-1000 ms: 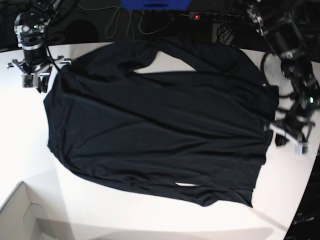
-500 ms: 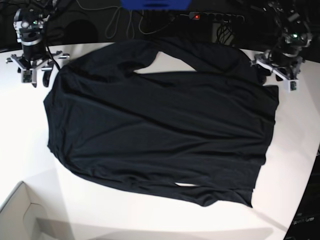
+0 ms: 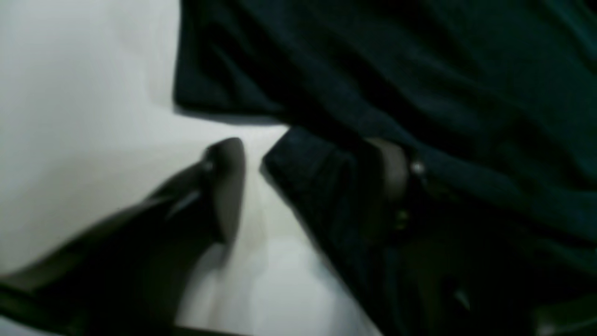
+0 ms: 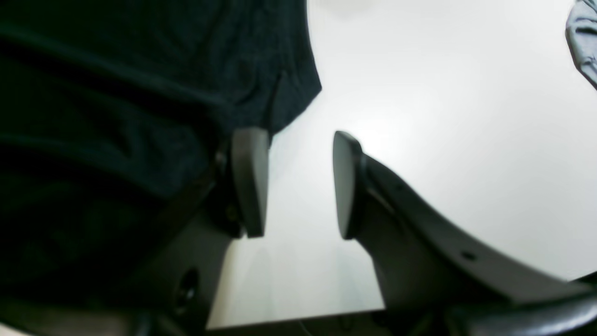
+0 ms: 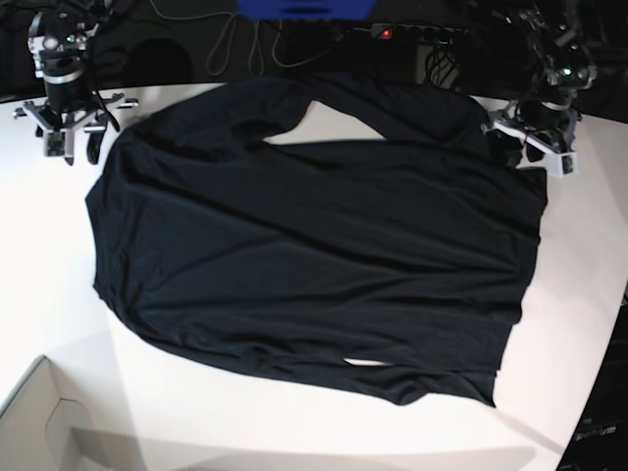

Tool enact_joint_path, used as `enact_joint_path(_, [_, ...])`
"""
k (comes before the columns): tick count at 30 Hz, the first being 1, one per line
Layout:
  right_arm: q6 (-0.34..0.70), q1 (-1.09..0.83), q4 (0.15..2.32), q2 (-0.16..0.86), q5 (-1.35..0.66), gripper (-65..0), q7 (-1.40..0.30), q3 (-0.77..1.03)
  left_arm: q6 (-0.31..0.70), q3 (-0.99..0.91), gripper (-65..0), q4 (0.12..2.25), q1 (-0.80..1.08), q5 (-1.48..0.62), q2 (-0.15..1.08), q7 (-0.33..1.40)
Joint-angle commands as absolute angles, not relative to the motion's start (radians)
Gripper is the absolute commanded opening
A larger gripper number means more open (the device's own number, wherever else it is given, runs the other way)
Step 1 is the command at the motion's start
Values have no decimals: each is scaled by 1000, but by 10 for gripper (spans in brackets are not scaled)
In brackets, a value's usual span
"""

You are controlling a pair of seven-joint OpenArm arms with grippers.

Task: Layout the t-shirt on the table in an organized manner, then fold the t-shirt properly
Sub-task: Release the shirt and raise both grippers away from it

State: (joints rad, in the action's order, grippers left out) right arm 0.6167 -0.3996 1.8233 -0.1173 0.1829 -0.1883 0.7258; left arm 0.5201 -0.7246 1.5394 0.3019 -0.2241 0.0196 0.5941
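Note:
The black t-shirt [image 5: 314, 245] lies spread wide across the white table [image 5: 49, 275]. A strip of table shows through a fold near the shirt's far edge. My left gripper [image 5: 533, 145] hovers at the shirt's far right corner. In the left wrist view the left gripper [image 3: 310, 182] is open, one finger [image 3: 228, 186] over bare table, the other [image 3: 392, 182] over cloth, with a shirt corner [image 3: 303, 177] between them. My right gripper [image 5: 71, 135] stands open beside the shirt's far left corner. The right wrist view shows this gripper [image 4: 298, 184] over bare table, shirt edge [image 4: 289, 93] beside it.
A pale cardboard box corner [image 5: 39, 422] sits at the near left. Cables and a power strip [image 5: 422, 32] with a red light run along the dark back edge. The table's curved edge [image 5: 589, 392] falls away at the near right.
My left arm has swung from the shirt's right side to its far right corner, and its jaws have opened. The right gripper has opened and drawn slightly back from the shirt's left corner.

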Motion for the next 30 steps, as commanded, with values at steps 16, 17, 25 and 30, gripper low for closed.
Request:
enact_joint_path(16, [698,-446,1882,-157,170,-408,-163,730,654,-733,-647,1682,387,-239,12,634])
enact_joint_path(17, [698,-449,1879,-157,170,-408,-163,727,654,-733,-647,1693,397,-262,12,634])
enact_joint_path(25, [698,-463,1854,-157,170,-408,-165,723,654,-734,-647,1799,495,-461,36,634])
enact_joint_path(30, [698,-472,1854,-157,170,-408,-165,722,654,-736,-647,1844,541,-479,28,631])
